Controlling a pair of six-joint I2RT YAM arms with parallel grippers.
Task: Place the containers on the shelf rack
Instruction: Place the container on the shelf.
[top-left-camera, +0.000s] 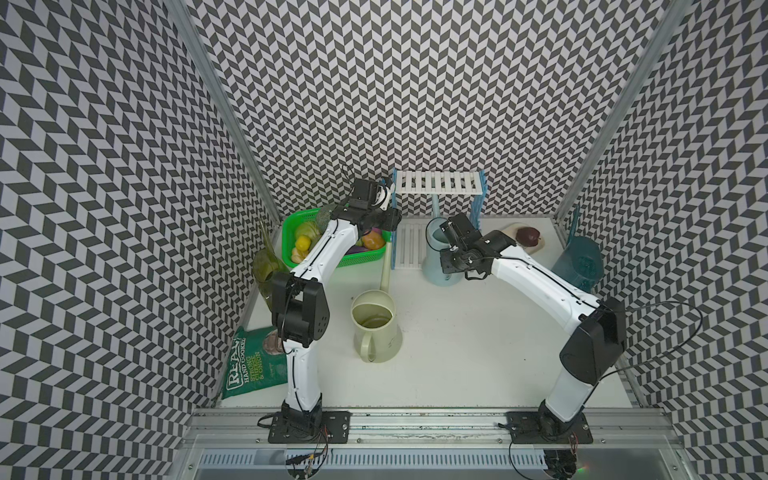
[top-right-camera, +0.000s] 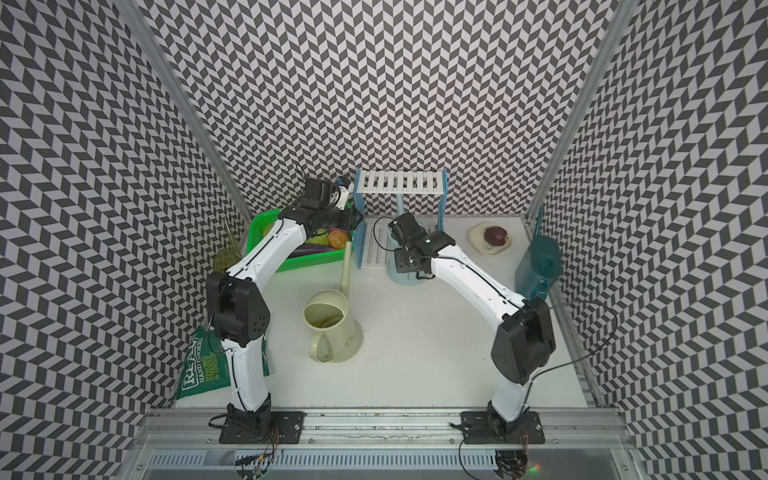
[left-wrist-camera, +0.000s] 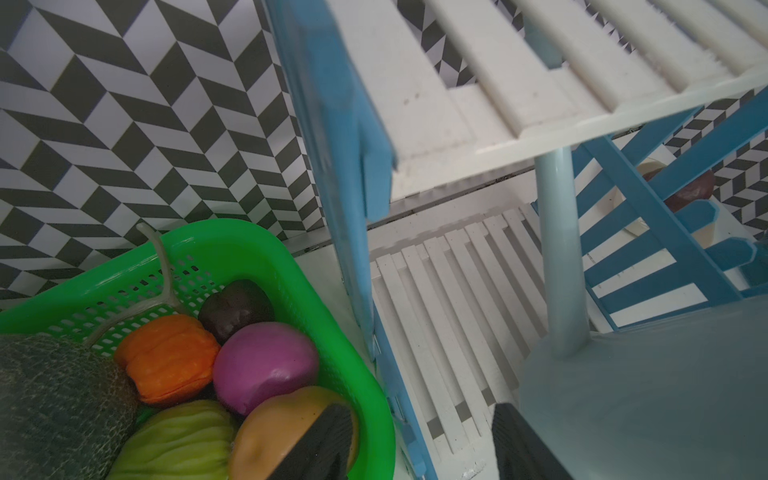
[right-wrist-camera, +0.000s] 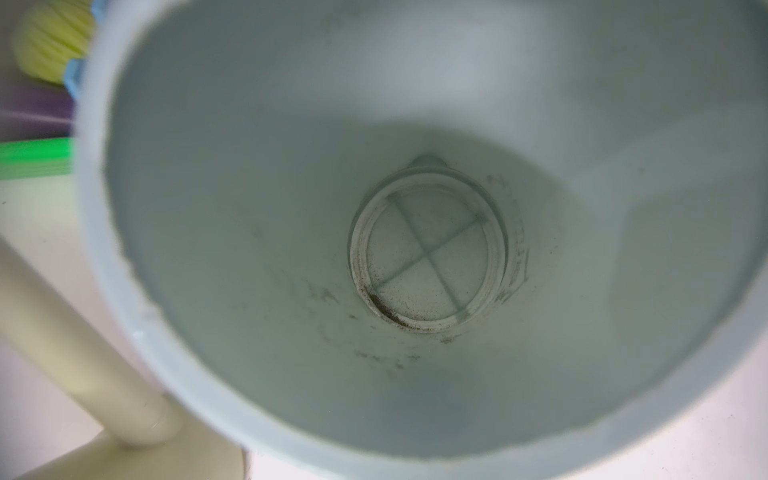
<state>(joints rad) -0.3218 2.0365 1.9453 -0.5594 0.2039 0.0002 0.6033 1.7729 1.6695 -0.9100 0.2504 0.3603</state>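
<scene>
The shelf rack (top-left-camera: 436, 183) has 2 slatted tiers, and both top views show its upper tier bare. The pale blue can (top-left-camera: 432, 259) is at the rack's front, over the right half of the lower tier. Its spout rises in under the upper shelf. I cannot tell whether its base rests on the slats.

The right wrist view looks straight down into this can (right-wrist-camera: 415, 208), which holds only dark grit around the ring on its floor. The right gripper (top-left-camera: 449, 254) is at the can's near rim. Its fingers are hidden, so I cannot tell whether it has a grip on the can.

The left gripper (left-wrist-camera: 419, 446) hangs at the rack's left side panel, jaws apart and holding nothing.

The other 3 cans are off the rack:
- The cream can (top-left-camera: 376, 328) stands upright well in front of it, with a yellowish patch at its bottom.
- The olive-green can (top-left-camera: 266, 270) is far to its left.
- The dark teal can (top-left-camera: 579, 262) is far to its right.

A green basket (left-wrist-camera: 266, 249) just left of the rack holds toy produce.
</scene>
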